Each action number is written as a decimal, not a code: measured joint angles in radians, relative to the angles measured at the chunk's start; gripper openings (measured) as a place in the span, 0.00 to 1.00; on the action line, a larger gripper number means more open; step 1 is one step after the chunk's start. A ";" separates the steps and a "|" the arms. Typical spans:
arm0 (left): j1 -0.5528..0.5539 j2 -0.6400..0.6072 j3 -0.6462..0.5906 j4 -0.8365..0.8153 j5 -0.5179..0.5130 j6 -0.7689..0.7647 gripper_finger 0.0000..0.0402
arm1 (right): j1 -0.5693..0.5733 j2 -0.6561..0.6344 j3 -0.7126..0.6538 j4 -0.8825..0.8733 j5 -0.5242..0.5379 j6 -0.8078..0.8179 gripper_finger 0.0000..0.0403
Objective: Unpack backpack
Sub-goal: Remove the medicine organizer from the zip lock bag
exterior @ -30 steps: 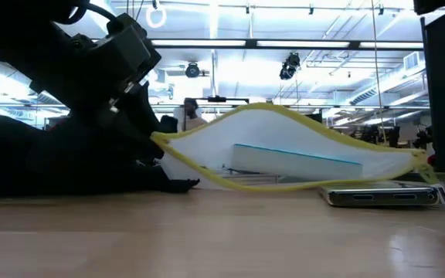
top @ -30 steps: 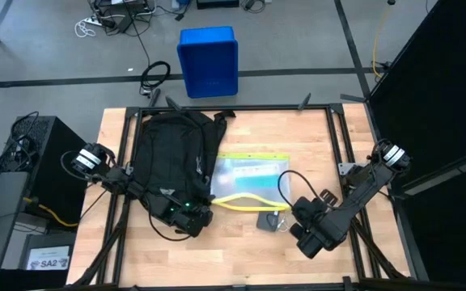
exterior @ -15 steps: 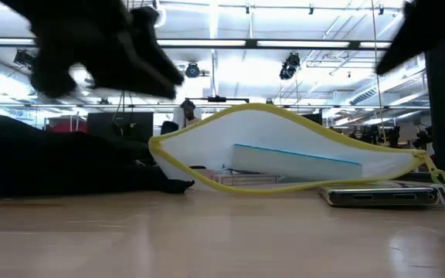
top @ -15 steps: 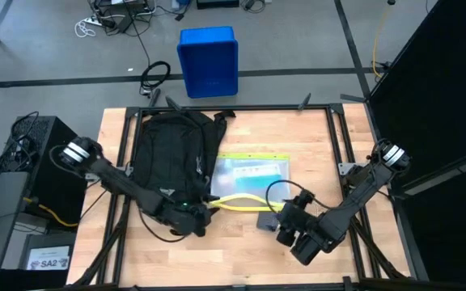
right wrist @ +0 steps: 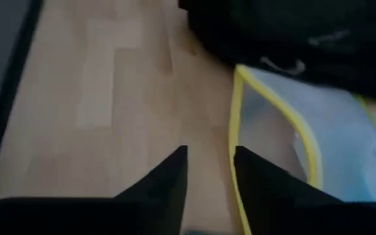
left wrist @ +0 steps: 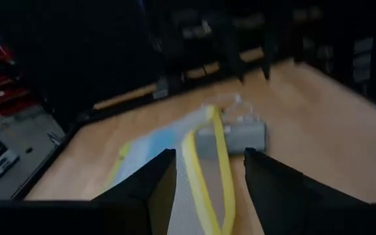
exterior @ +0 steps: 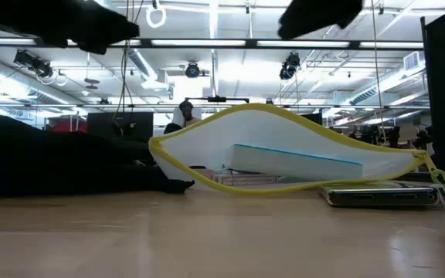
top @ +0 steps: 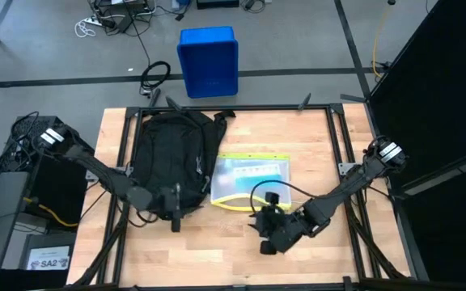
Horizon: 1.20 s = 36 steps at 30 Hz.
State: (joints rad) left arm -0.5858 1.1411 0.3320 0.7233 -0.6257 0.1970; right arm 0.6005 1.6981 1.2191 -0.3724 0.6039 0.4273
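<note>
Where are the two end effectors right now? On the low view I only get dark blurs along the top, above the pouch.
Observer: The left end effector hangs over the table at the near end of the backpack, open and empty.
Operator: And the right one?
Observer: The right end effector is over the wood just on the near side of the yellow-edged pouch.
Operator: Is the pouch clear of the backpack?
Observer: No, from above it lies flat, right up against the backpack's side.
</note>
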 joint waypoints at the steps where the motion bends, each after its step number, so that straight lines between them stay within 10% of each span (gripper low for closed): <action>1: 0.000 -0.018 -0.023 0.035 0.005 0.000 0.41 | -0.014 -0.002 -0.018 0.033 -0.028 -0.027 0.20; 10: 0.002 -0.067 -0.078 0.056 0.094 -0.054 0.41 | -0.168 -0.143 -0.367 0.553 -0.348 -0.137 0.07; 21: 0.166 -0.063 -0.077 0.090 -0.052 -0.224 0.41 | -0.294 -0.454 -0.907 1.388 -0.361 -0.216 0.02; 36: 0.656 -0.081 -0.077 0.024 0.485 -0.282 0.36 | -0.299 -0.463 -0.958 1.517 -0.358 -0.317 0.02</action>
State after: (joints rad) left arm 0.0705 1.0605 0.2546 0.7472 -0.1408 -0.0853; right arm 0.3019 1.2354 0.2607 1.1443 0.2459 0.1108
